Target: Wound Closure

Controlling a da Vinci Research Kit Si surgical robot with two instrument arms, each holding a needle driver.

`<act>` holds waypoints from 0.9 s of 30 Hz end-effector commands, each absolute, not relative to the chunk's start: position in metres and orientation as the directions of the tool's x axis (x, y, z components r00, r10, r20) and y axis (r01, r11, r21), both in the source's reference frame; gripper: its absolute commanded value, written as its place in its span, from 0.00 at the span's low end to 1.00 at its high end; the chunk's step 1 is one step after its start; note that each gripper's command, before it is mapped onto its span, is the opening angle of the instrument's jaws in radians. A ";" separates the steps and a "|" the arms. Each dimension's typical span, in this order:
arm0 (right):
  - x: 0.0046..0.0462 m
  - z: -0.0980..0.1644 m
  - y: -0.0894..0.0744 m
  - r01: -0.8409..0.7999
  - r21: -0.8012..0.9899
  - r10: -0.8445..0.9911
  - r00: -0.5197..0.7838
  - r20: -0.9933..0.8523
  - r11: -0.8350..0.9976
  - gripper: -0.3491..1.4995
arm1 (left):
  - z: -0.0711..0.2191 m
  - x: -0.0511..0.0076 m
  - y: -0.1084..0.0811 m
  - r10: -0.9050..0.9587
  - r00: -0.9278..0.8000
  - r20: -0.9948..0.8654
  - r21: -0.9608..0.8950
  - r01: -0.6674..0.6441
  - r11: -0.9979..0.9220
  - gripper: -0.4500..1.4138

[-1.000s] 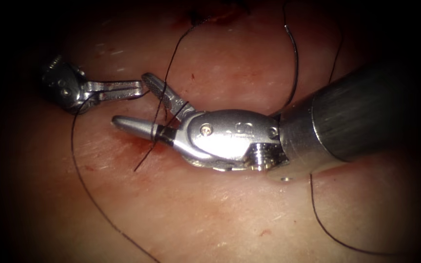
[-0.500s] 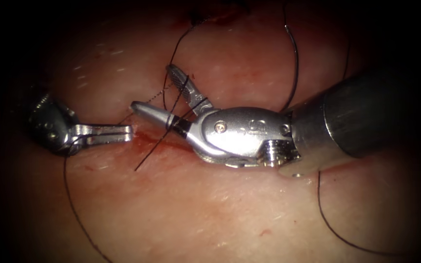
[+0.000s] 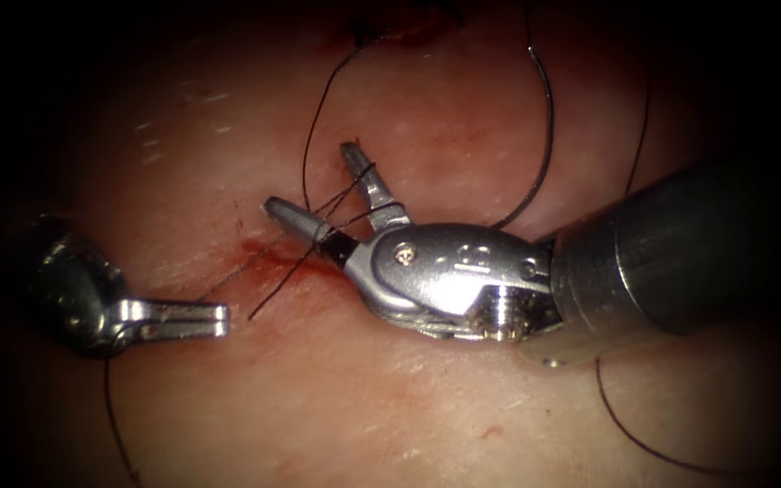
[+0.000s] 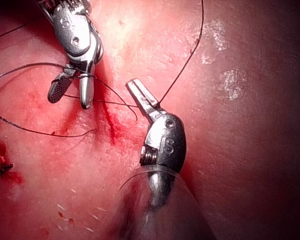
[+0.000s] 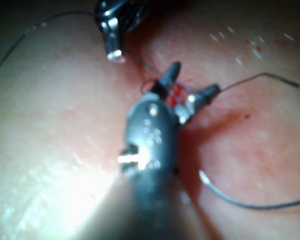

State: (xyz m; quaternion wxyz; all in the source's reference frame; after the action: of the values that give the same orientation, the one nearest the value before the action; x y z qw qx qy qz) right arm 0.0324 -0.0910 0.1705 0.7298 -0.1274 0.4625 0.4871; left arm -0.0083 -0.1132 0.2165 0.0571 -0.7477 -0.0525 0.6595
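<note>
Your left tool [image 3: 214,318] has its fingers clenched on the thread [image 3: 237,276], low at the left. Your right tool [image 3: 323,194] has its fingers spread (strands draped across them), above the red fluid [image 3: 259,253] on the tissue [image 3: 409,407].

Tissue [image 3: 390,398]: pale pink, white-flecked. Red fluid [image 3: 268,258]: streak just beside the right tool [image 3: 323,194] jaws. Thread [image 3: 549,117]: thin, black. Both tools: shiny silver; left tool [image 3: 214,319] likewise.
</note>
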 end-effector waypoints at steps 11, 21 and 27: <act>0.0328 0.173 -0.089 -0.896 0.237 0.641 0.066 -0.765 0.376 0.65 | 0.215 -0.0109 -0.112 0.193 0.135 -0.972 -0.195 0.002 -0.981 0.00; 0.0351 0.173 -0.087 -0.899 0.259 0.649 0.037 -0.760 0.354 0.64 | 0.214 -0.0108 -0.111 0.199 0.135 -0.971 -0.201 0.000 -0.980 0.00; 0.0349 0.174 -0.087 -0.899 0.260 0.658 0.040 -0.752 0.351 0.62 | 0.214 -0.0112 -0.108 0.213 0.124 -0.969 -0.219 -0.034 -0.975 0.00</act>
State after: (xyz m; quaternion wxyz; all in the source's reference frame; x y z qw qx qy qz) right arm 0.0342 -0.0860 0.1739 0.7062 -0.1474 0.4211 0.5498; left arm -0.0102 -0.1063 0.2137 0.0900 -0.7433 -0.0586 0.6603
